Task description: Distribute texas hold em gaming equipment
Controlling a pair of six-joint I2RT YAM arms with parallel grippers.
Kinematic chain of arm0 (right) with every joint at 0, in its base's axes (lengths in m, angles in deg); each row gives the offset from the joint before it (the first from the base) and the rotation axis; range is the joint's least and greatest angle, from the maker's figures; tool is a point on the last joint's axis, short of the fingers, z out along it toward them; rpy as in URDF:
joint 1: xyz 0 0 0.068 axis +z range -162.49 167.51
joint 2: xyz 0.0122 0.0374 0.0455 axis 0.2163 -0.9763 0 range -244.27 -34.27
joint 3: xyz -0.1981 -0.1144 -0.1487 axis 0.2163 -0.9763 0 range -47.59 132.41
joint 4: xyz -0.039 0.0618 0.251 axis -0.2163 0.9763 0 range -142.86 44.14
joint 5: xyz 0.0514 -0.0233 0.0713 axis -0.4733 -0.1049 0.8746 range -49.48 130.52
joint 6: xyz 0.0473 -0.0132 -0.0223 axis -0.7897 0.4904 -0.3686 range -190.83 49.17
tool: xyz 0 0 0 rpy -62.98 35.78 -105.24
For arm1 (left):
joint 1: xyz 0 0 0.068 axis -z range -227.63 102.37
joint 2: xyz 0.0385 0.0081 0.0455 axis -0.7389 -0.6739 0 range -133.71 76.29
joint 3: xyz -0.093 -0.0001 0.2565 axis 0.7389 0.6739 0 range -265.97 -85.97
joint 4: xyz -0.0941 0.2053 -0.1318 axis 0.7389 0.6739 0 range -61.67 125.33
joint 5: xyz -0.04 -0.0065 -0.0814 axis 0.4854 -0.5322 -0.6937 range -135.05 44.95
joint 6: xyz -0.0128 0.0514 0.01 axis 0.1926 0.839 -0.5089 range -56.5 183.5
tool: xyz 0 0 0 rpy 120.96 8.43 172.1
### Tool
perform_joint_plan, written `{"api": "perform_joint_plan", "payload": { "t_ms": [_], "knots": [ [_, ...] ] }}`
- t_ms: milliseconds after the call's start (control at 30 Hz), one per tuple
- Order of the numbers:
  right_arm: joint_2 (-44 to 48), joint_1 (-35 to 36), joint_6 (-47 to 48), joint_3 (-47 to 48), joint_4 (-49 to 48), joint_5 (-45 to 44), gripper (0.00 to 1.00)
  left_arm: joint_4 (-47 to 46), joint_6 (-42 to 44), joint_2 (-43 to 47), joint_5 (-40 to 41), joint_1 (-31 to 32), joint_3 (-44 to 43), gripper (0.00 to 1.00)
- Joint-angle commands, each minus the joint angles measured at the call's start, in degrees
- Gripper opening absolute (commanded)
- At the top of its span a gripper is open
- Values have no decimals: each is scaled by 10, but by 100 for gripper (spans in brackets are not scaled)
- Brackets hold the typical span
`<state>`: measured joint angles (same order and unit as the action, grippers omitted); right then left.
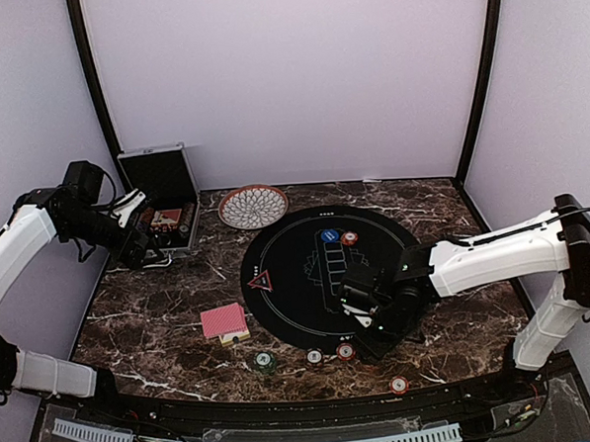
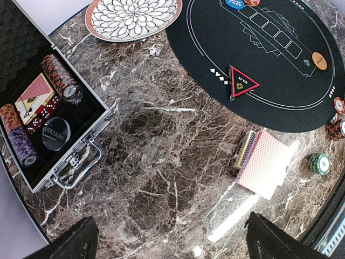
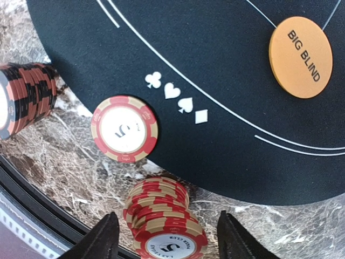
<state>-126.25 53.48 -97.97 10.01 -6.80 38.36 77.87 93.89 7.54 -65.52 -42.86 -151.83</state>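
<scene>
The left claw (image 1: pixel 138 251) hangs spread wide beside the open case (image 1: pixel 160 203). The red-backed cards (image 1: pixel 224 322) lie on the tabletop (image 1: pixel 162 317), just left of the black mat (image 1: pixel 299 300). At the mat's near edge the right claw (image 3: pixel 167 216) stands spread astride a stack of red chips (image 3: pixel 159 199), with a gap on each side.

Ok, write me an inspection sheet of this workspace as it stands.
Surface: dark marble table, round black mat.
Job's things: red-backed cards on the marble; red triangle marker, blue button, orange button on the mat; red chip stack, green chips by its near edge.
Clutter: patterned bowl; open case holding chips and cards.
Grippers: left gripper open, empty; right gripper open, jaws either side of the red chip stack.
Cables: black lead at the left arm.
Surroundings: plain pale walls.
</scene>
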Motion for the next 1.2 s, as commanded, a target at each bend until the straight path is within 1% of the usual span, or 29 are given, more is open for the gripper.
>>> {"api": "perform_joint_plan", "payload": {
  "t_ms": [0, 100, 333, 433, 600, 800, 933, 1067, 1167],
  "knots": [
    [-6, -1, -2, -5, -13, 8, 58, 12, 6, 15, -3, 2, 0, 99],
    [-6, -1, -1, -8, -14, 9, 54, 11, 6, 14, -1, 2, 0, 99],
    [-1, -1, -2, -3, -9, 11, 37, 12, 6, 16, -2, 2, 1, 99],
    [0, -1, 0, -1, -5, 10, 34, 12, 7, 17, -3, 2, 1, 99],
    [4, -1, 4, 19, 12, 10, 25, 13, 8, 16, -4, 2, -1, 99],
    [5, -1, 15, 62, 55, 3, 22, 15, 8, 15, -7, 2, -4, 99],
    [-12, -1, 26, 108, 69, 0, 21, 15, 7, 14, -7, 2, -3, 99],
    [-69, -7, 45, 173, 64, -3, 20, 14, 7, 14, -7, 2, -3, 99],
    [-132, -15, 66, 243, 56, 0, 20, 13, 6, 11, -7, 2, -2, 99]
  ]
}}
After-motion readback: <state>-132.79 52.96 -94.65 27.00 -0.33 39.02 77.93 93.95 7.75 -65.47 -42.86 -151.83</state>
